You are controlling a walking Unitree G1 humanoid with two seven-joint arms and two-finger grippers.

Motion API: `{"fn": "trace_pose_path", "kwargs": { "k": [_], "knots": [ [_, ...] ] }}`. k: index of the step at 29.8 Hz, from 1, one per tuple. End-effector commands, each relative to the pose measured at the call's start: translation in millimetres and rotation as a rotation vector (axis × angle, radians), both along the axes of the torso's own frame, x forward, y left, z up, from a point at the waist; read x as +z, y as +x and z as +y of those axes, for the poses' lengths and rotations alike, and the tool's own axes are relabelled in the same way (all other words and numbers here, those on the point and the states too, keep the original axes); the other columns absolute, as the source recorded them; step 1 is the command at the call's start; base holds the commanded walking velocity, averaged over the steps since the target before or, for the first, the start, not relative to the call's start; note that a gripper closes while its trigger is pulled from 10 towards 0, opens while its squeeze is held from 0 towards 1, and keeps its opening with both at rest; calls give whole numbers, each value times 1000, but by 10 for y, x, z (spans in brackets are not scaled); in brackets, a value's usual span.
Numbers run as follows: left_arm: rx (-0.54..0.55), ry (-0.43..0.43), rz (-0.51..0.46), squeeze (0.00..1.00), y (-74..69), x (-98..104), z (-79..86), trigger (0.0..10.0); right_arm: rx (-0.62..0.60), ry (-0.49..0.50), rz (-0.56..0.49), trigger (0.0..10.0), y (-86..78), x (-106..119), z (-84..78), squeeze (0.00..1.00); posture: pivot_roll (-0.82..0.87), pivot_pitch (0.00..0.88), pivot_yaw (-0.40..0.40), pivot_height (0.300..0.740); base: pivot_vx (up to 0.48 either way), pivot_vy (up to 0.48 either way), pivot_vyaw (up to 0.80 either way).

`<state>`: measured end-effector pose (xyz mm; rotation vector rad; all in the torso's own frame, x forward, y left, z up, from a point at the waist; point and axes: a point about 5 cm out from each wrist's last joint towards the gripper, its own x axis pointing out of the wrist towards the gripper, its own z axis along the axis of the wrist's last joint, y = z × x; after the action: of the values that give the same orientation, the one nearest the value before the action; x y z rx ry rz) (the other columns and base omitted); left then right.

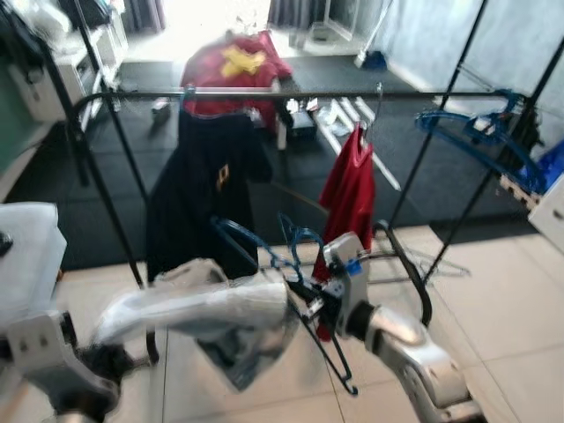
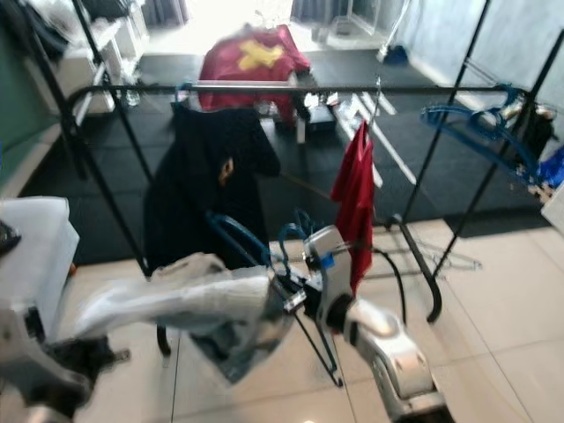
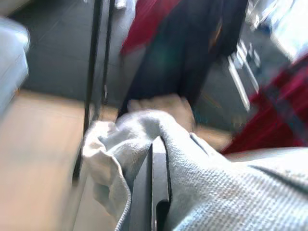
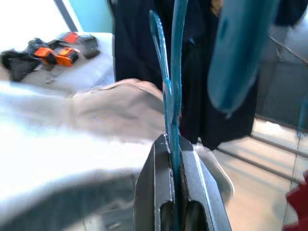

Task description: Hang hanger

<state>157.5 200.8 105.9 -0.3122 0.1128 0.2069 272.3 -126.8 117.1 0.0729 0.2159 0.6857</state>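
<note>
Midway to the rack, the right gripper (image 4: 175,144) has its two black fingers pressed together on the thin blue wire of a hanger (image 1: 295,240), seen plainly in the right wrist view. The hanger is empty and sits low, in front of the robot's chest, with its blue loops rising above the grip and a dark wire end trailing below. The rail (image 1: 291,93) lies well above and beyond the fingers, running across the scene from side to side. A black coat (image 1: 207,189) and a red shirt (image 1: 350,189) already hang there, with bare rail between them. The hook would need to go up and forward, judging by this layout.

The left gripper (image 3: 158,183) is wrapped in a grey cloth; its fingers are together, pinching it. The right arm appears the nearer one to the open stretch of rail. More blue hangers (image 1: 471,132) rest on the rack's far right end. No brand, label or legible writing can be made out; a yellow mark on a red cloth beyond is blurred.
</note>
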Motion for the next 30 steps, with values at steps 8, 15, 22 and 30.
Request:
{"fn": "trace_pose_path", "kwargs": {
  "k": [8, 15, 22, 30],
  "knots": [
    [-79, -297, -145, 0, 156, 55, -300, 10000, -60, 127, 18, 10000, 78, 41, 37, 0, 75, 57, -104, 740, 0, 0, 794],
    [-152, -437, -175, 0, 90, 20, -320, 10000, -48, 168, 37, 10000, -9, 25, 87, 0, 70, 34, -96, 740, 0, 0, 781],
    [-168, -432, -181, 0, 119, 33, -375, 10000, -63, 142, 77, 10000, -82, -107, 21, 0, 53, 50, -95, 740, 0, 0, 781],
    [-251, -439, -186, 0, 153, 115, -493, 10000, -52, 157, 94, 10000, -193, -109, 25, 0, 39, 76, -74, 740, 0, 0, 781]
  ]
}}
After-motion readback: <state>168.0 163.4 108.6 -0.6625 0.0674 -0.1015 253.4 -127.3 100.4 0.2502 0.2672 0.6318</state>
